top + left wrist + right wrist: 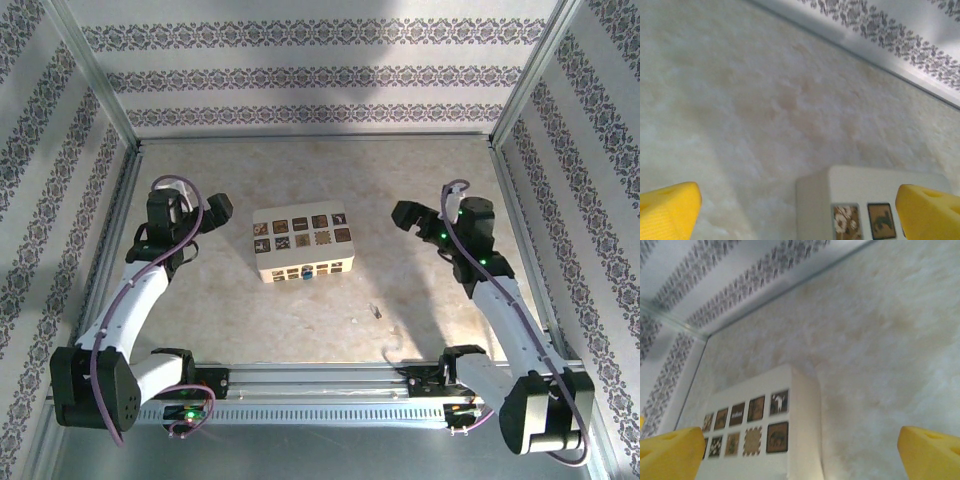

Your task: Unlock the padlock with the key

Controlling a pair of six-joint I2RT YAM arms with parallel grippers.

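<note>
At centre of surface: cream box, blue padlock against its near face.
Key: probably the faint sliver apart from box, nearer the arms.
Left hand: open, empty, beside box.
Right hand: open, empty.

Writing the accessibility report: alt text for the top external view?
Cream box mid-table, blue padlock on its near side, key on the table in front. Left gripper and right gripper flank the box, holding nothing.
</note>
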